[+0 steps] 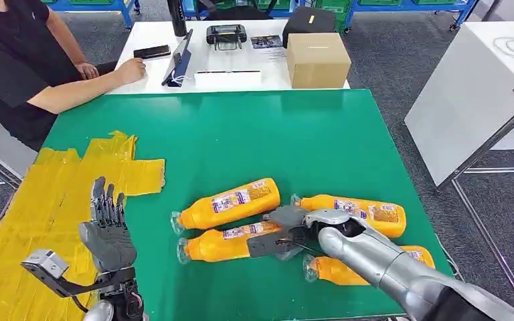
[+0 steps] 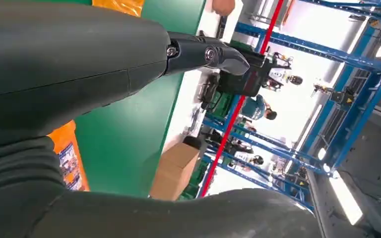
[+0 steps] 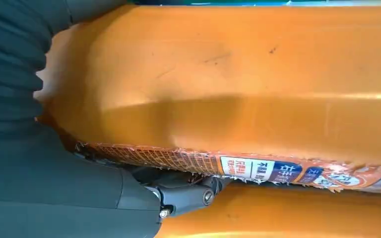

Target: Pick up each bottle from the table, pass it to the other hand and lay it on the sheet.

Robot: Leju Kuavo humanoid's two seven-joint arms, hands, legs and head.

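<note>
Head view, right hand (image 1: pixel 288 234) grasping the orange bottle (image 1: pixel 231 242) lying lengthwise across the green table (image 1: pixel 294 134), cap toward the left hand (image 1: pixel 107 231), which is released with fingers spread beside the yellow sheet (image 1: pixel 47 200), right wrist view, fingers (image 3: pixel 186 194) pressed under the bottle.

A robot lab or industrial workshop: grey carpeted floor (image 1: pixel 388 60), blue steel racks (image 2: pixel 297 144) holding green bins (image 1: pixel 328 5), white worktables (image 1: pixel 462 100) beside a green-topped table (image 1: pixel 254 140), a cardboard box (image 1: pixel 317 59), a handheld controller (image 1: pixel 225 33), and a person (image 1: pixel 20 60) seated at the desk.
</note>
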